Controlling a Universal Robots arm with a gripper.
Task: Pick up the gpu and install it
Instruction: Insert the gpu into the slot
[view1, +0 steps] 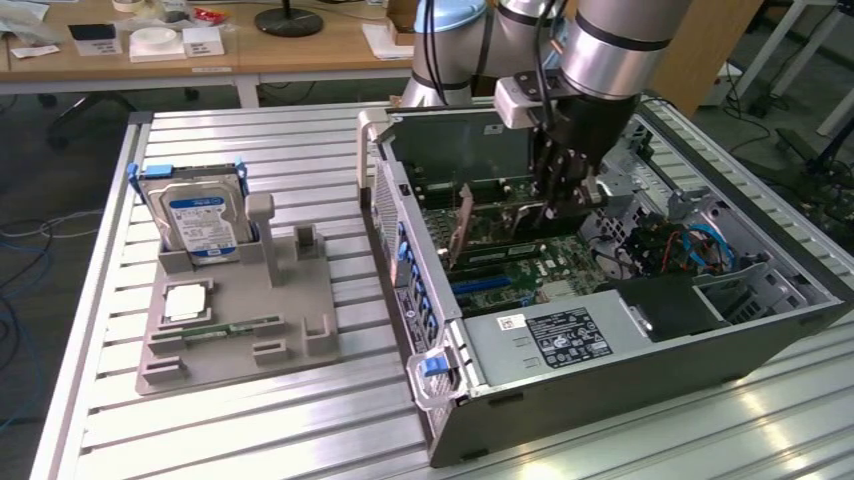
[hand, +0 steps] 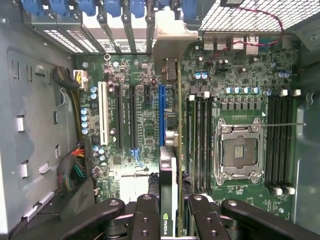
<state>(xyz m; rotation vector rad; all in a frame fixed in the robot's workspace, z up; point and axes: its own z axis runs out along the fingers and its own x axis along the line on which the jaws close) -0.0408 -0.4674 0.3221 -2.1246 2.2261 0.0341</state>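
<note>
Spanning most of the exterior view, a ribbed aluminium table carries everything, with wooden desks across the upper left of the frame behind it. An open computer case lies on its side at centre right, its motherboard facing up. At left, well apart from the case, a grey holder keeps a silver hard drive upright in its rear slot and a green memory stick flat nearer the front.

The arm comes down from the top edge, nearly vertical, with its wrist inside the case. The gripper hangs low over the board, pinching the gpu.

In the wrist view the gripper sits at bottom centre, its fingers pressed to either side of the gpu. The card stands on edge up the middle of the frame, just beside the memory slots. Whether it is seated cannot be told.
</note>
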